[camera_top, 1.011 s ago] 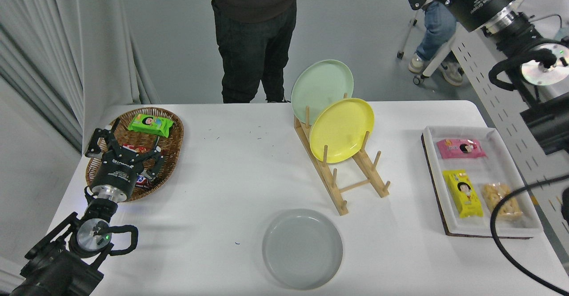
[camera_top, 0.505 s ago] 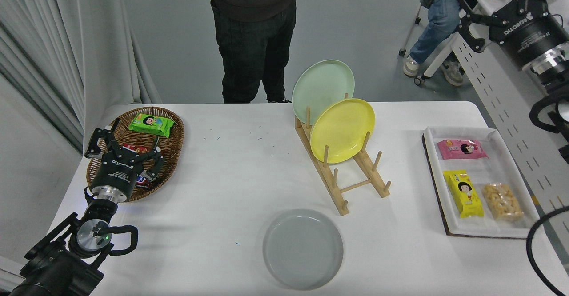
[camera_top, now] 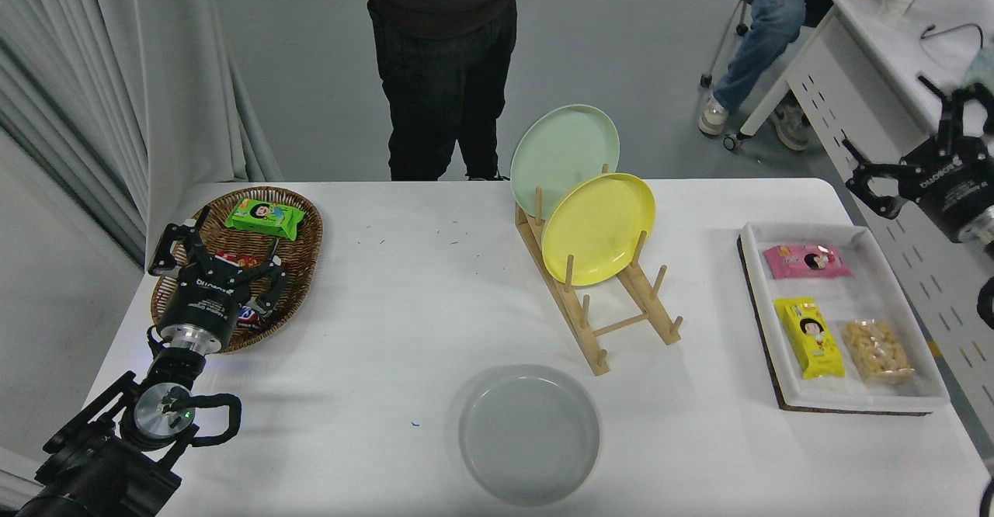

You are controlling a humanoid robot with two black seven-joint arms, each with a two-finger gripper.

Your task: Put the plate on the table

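The plate (camera_top: 529,433) lies flat and face up on the table (camera_top: 404,292), just in front of the near foot of the wooden rack (camera_top: 598,300), with nothing touching it; it appears set down, so the task looks done. The rack serves as the landmark: behind its empty near pegs a yellow plate (camera_top: 599,227) leans on edge, and a mint-green plate (camera_top: 564,150) stands behind that, both propped upright by the pegs. Well to the left of the rack the left gripper (camera_top: 221,265) is parked over the wicker basket (camera_top: 307,222), fingers spread, holding nothing. To the right of the rack sits a white tray (camera_top: 854,404) of snack packets. Beyond that tray, far from the plate, the right gripper (camera_top: 905,168) hangs off the table's right edge with fingers apart and empty. A person (camera_top: 443,51) stands behind the rack, at the far side
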